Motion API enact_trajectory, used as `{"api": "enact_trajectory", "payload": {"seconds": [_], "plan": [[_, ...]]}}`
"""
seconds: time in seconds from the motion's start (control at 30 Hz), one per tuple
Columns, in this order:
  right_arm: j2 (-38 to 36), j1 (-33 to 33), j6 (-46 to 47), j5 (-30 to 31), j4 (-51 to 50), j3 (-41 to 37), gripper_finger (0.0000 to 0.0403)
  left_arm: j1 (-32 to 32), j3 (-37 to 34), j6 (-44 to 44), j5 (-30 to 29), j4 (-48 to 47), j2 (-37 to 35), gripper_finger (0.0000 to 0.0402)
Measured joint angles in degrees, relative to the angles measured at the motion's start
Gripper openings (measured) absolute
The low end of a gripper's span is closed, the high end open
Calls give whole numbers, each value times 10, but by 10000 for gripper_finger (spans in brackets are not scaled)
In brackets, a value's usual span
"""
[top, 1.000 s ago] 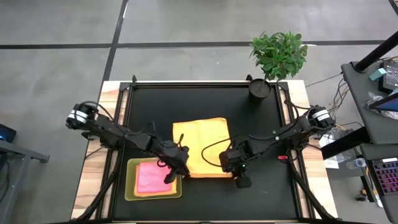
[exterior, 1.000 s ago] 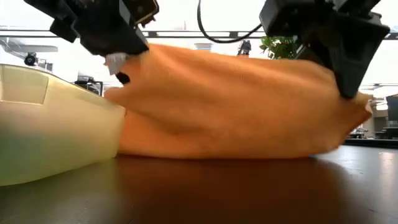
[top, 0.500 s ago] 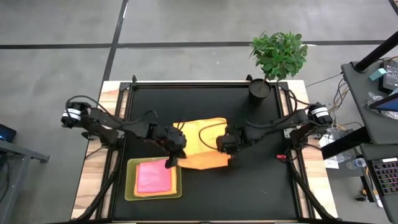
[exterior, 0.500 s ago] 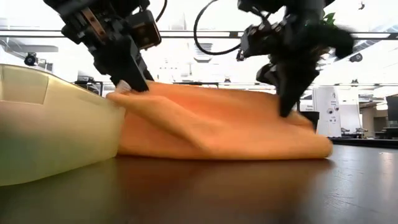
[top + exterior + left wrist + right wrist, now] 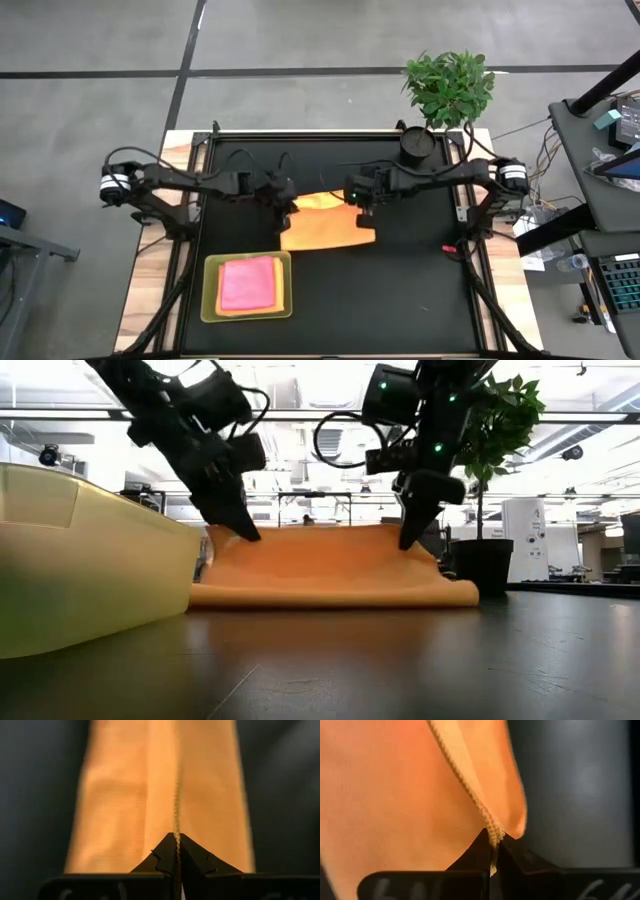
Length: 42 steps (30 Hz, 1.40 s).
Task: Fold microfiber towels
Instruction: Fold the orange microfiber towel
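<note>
An orange towel [image 5: 325, 228] lies doubled over on the black table, its fold toward the near edge [image 5: 330, 598]. My left gripper [image 5: 286, 200] is shut on the upper layer's left far corner, and my right gripper [image 5: 361, 200] is shut on its right far corner. In the low view the left gripper [image 5: 246, 532] and the right gripper [image 5: 407, 542] stand at the two ends of the raised edge. A pink towel [image 5: 247, 283] lies folded in the lime-green tray [image 5: 208, 300]. My left gripper pinches the towel's stitched edge [image 5: 176, 831] between its two fingers, at the upper layer's left far corner. The fingers slant down from above. The held edge stands a little above the table and the rest slopes up to it from the near fold. My right gripper pinches the stitched edge [image 5: 490, 826] between its two fingers, at the upper layer's right far corner. The fingers slant down from above. The edge sags slightly between the two grippers [image 5: 330, 532].
The tray [image 5: 90, 560] stands near the front left, close to the towel's left end. A potted plant [image 5: 420, 140] stands at the far right; its pot also shows in the low view [image 5: 483, 568]. Bare black table lies to the right and near side.
Both grippers have gone from the towel's near edge up and toward the table's far edge, staying shut on it. The near edge has been carried over the far part, so the towel is folded in half with its fold near; the far half stayed on the table.
</note>
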Motion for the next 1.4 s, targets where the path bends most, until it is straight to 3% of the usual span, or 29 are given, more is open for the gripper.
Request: {"api": "enact_trajectory", "payload": {"seconds": [0.4, 0.57, 0.77, 0.87, 1.0, 1.17, 1.4], "plan": [[51, -51, -51, 3, 48, 5, 8, 52, -6, 20, -13, 5, 2, 0], [67, -54, -53, 43, 67, 9, 10, 55, -10, 18, -32, 7, 2, 0], [71, -55, -54, 45, 72, 21, 45, 60, -10, 20, -56, 10, 2, 6], [71, -56, -61, 46, 70, 29, 75, 63, -10, 20, -68, 10, 2, 35], [70, -63, -78, 47, 70, 48, 111, 63, -6, 48, -132, 14, 2, 98], [68, -64, -72, 46, 56, 66, 127, 60, -5, 64, -175, 64, -1, 171], [54, -57, -73, -8, 146, 10, 116, 1, -16, 59, -176, 121, -39, 192]]}}
